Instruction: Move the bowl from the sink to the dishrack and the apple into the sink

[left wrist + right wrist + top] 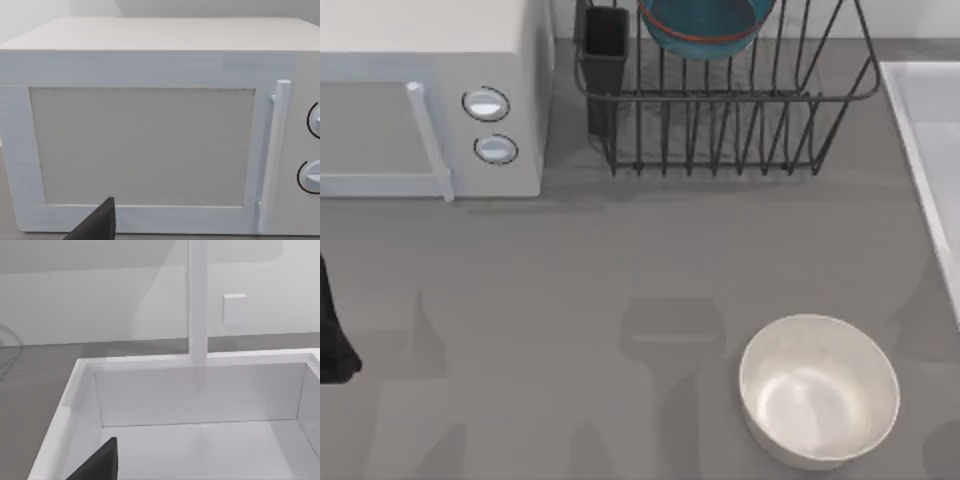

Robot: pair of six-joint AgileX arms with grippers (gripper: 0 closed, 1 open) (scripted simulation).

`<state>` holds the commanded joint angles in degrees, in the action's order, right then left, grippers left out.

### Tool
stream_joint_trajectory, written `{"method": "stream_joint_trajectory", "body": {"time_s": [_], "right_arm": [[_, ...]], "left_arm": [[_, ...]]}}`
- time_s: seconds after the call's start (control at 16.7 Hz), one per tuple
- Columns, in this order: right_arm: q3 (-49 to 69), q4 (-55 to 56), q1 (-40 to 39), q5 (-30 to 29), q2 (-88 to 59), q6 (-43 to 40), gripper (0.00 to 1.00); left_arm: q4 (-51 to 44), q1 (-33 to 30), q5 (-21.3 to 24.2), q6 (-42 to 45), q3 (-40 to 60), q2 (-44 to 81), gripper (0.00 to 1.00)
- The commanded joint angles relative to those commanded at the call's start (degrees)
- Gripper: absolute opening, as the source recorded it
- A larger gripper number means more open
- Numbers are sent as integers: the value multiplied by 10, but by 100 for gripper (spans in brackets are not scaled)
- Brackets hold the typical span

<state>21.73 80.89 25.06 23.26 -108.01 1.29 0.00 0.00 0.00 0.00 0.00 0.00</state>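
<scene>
The teal-blue bowl (705, 25) with its orange-red line rests tilted among the bars of the black wire dishrack (720, 130) at the back of the table. The sink (932, 150), pale with a raised rim, runs along the table's right edge; its basin (200, 440) looks bare in the right wrist view. The apple is out of view. My right gripper (100, 464) hangs above the sink's near corner. My left arm (332, 335) sits at the table's left edge, its gripper (97, 224) facing the microwave door.
A white boxy microwave (420, 110) fills the back left, its handle (272, 155) and two knobs towards the rack. A white bowl (818, 388) stands at the front right. A dark cutlery cup (605, 45) sits on the rack's left corner. A white tap post (198, 300) rises behind the sink.
</scene>
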Motion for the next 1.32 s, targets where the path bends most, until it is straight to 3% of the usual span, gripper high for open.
{"method": "stream_joint_trajectory", "body": {"time_s": [0.78,1.08,1.32], "right_arm": [[-145,-593,-184,-170,861,-15,100],[-202,-772,-238,-220,1043,-14,100],[-217,-809,-251,-233,1080,-13,100]], "left_arm": [[0,0,0,0,0,0,100],[0,0,0,0,0,0,100],[0,0,0,0,0,0,100]]}}
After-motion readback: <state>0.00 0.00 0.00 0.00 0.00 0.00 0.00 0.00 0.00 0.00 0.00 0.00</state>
